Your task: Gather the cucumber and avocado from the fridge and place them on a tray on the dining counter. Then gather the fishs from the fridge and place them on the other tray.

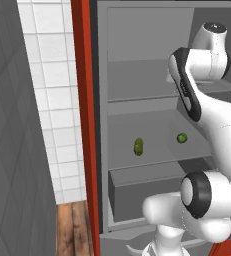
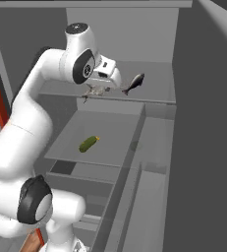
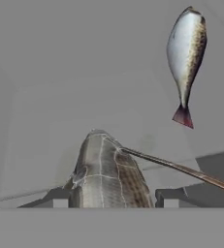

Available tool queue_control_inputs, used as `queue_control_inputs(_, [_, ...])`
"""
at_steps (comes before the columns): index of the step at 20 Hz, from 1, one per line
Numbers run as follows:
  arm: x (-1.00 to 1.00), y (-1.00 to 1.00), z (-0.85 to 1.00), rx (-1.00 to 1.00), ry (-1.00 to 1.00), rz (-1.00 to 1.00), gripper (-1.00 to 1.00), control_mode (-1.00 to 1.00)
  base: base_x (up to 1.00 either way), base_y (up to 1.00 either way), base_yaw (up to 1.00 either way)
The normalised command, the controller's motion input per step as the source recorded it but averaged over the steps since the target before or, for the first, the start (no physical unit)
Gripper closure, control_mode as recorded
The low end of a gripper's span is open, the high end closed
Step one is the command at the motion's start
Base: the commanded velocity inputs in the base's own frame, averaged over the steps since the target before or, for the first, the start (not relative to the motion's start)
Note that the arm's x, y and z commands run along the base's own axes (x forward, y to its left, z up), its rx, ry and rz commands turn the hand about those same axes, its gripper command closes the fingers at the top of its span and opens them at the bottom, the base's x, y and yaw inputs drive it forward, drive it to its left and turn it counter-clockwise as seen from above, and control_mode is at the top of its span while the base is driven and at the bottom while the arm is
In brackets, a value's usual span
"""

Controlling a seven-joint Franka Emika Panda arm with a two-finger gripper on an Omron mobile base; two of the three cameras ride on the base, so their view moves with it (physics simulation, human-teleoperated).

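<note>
My end effector [image 3: 111, 202] sits on the upper fridge shelf [image 2: 154, 93], and its two dark fingertips [image 3: 57, 199] stand on either side of a grey, brown-speckled fish [image 3: 108, 179] that fills the gap between them, so I read it as clamped on that fish. In the right base view this fish [image 2: 94, 90] shows just under my white wrist, at the front edge of the shelf. A thin brown spine runs from the fish toward 4 o'clock in the hand view.

A second silver-grey fish with a dark reddish tail [image 3: 186, 53] lies at 1 o'clock in the hand view, head up and tail down, well apart from the one I grip. In the right base view it [image 2: 133, 83] lies on the same shelf, at 3 o'clock of my wrist.

On the shelf below, a long green cucumber [image 2: 88, 143] lies tilted near the middle; in the left base view it [image 1: 138, 146] stands at 9 o'clock of a small round dark-green avocado [image 1: 182, 138], the two apart. The red edge of the fridge door [image 1: 84, 125] rises at the left, beside a white tiled wall [image 1: 49, 100].
</note>
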Motion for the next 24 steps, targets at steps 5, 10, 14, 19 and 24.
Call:
queue_control_inputs(5, [-0.81,0.38,0.17,0.0,0.01,0.05,1.0,-1.0,0.0,0.0,0.0])
queue_control_inputs(10, [-0.97,0.11,0.01,0.0,0.0,0.07,1.0,-1.0,0.0,0.0,0.0])
queue_control_inputs(14, [-0.99,0.05,0.0,0.0,0.01,0.09,1.0,-1.0,0.0,0.0,0.0])
queue_control_inputs(19, [-1.0,0.16,-0.04,0.0,0.1,0.07,1.0,-1.0,0.0,0.0,0.0])
queue_control_inputs(24, [-0.81,0.34,0.0,0.0,0.16,0.03,1.0,-1.0,0.0,0.0,0.0])
